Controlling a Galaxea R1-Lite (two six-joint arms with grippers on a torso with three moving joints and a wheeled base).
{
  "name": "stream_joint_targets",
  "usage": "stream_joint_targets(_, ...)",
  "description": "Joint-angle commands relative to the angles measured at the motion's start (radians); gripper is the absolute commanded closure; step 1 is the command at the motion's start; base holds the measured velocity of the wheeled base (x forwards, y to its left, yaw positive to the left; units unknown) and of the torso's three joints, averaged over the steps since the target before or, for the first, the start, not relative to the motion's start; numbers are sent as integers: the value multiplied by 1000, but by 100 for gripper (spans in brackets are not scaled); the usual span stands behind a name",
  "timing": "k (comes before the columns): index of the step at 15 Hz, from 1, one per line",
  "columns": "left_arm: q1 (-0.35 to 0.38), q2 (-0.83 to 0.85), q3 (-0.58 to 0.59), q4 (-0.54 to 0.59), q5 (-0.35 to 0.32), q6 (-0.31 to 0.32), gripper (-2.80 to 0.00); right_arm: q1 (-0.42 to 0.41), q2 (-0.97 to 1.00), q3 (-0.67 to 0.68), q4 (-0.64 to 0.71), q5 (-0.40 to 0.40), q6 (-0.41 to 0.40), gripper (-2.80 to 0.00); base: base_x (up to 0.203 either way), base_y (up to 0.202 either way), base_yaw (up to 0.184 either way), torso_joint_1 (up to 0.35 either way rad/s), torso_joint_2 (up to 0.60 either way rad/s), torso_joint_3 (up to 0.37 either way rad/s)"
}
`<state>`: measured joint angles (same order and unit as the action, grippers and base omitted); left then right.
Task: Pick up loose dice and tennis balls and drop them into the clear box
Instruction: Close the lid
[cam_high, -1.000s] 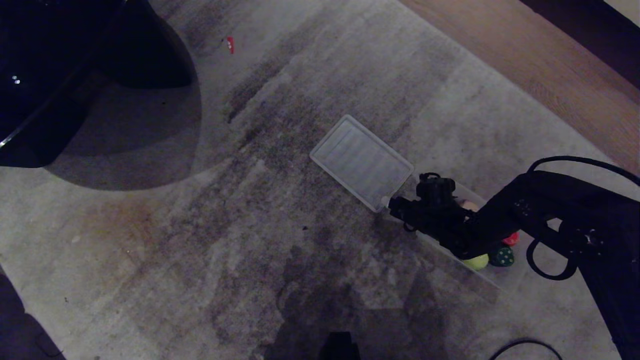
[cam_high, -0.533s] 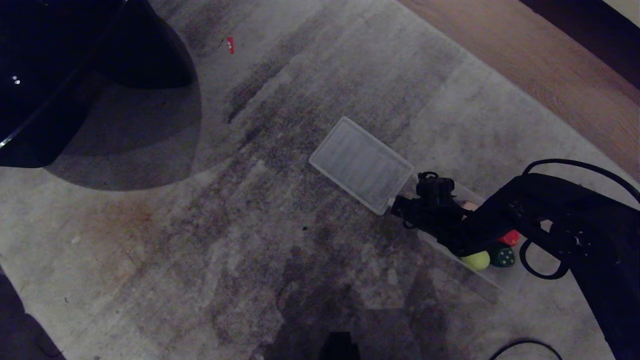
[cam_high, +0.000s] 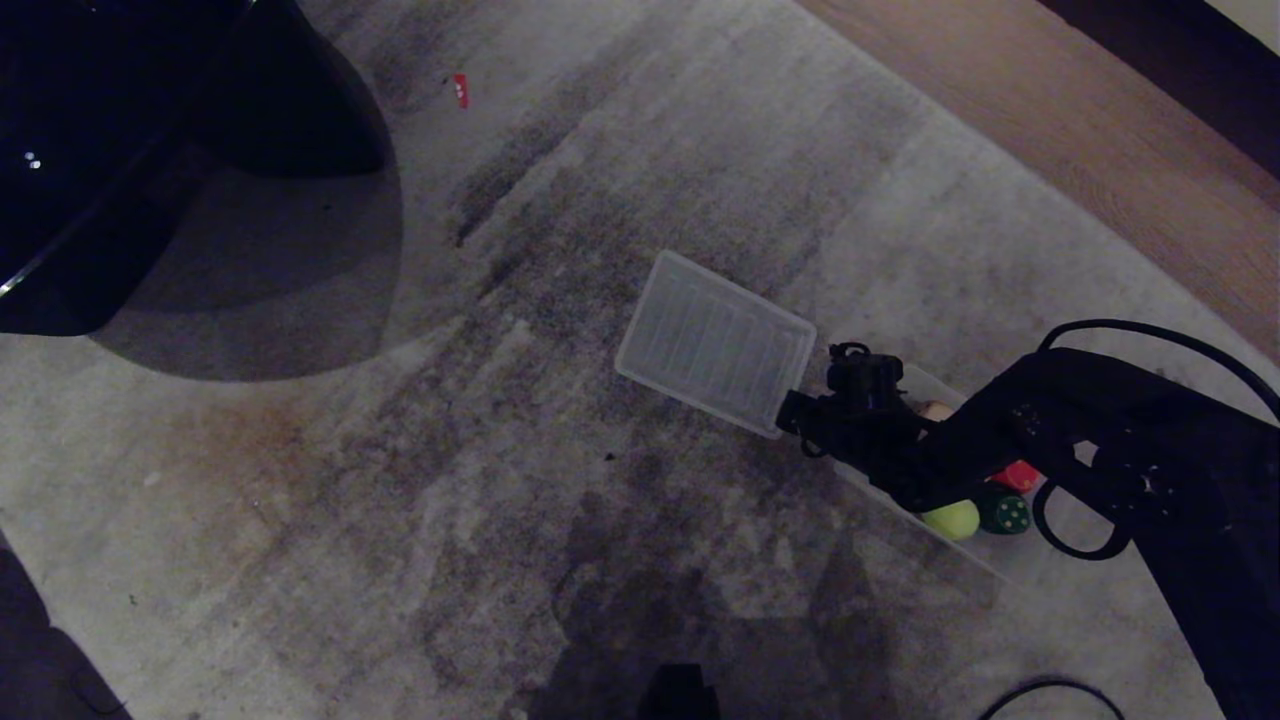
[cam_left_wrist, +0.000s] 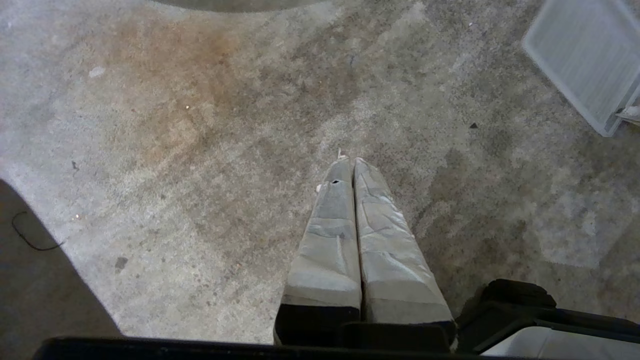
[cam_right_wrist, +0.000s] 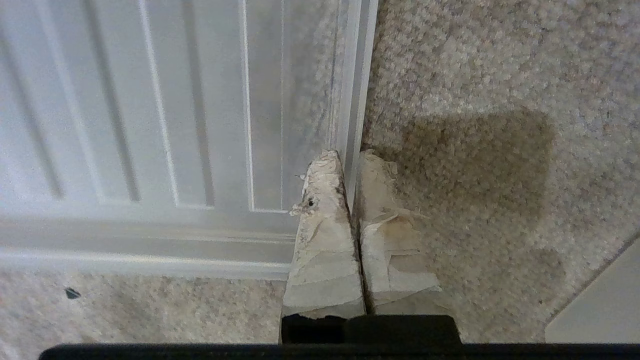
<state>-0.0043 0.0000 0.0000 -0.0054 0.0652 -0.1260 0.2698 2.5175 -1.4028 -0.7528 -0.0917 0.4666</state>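
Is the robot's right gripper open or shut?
Shut. The right gripper has its fingers pinched on the rim of the ribbed clear lid, with no gap showing.

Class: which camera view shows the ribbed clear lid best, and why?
The head view: the whole lid lies on the carpet. The right wrist view shows only one corner, its rim pinched by the right gripper. The left wrist view catches just a part.

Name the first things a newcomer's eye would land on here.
The right gripper is shut on the rim of a ribbed clear lid on the grey carpet. Behind the arm, in the clear box, lie a tennis ball and green and red dice.
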Motion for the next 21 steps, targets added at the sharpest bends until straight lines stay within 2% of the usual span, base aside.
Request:
stream_joint_targets(1,0,2,2,-1,1,-1,0,1,-27,2,25,-2,-8,0,0,0,0,0,0,0)
stream_joint_targets(7,0,2,2,-1,1,-1,0,-27,-135,21,229,-8,-56,0,0,0,0,0,0,0)
stream_joint_targets(10,0,2,2,-1,1,-1,0,-34,-143,30,243,-9,-101,0,0,0,0,0,0,0)
stream_joint_targets(16,0,2,2,-1,1,-1,0,-29,-81,22,239,-36,-135,0,0,0,0,0,0,0)
stream_joint_targets(17,0,2,2,-1,1,-1,0,-29,-75,19,237,-34,-135,-280,0,0,0,0,0,0)
stream_joint_targets(21,0,2,2,-1,1,-1,0,-23,-63,11,207,-33,-151,-280,0,0,0,0,0,0)
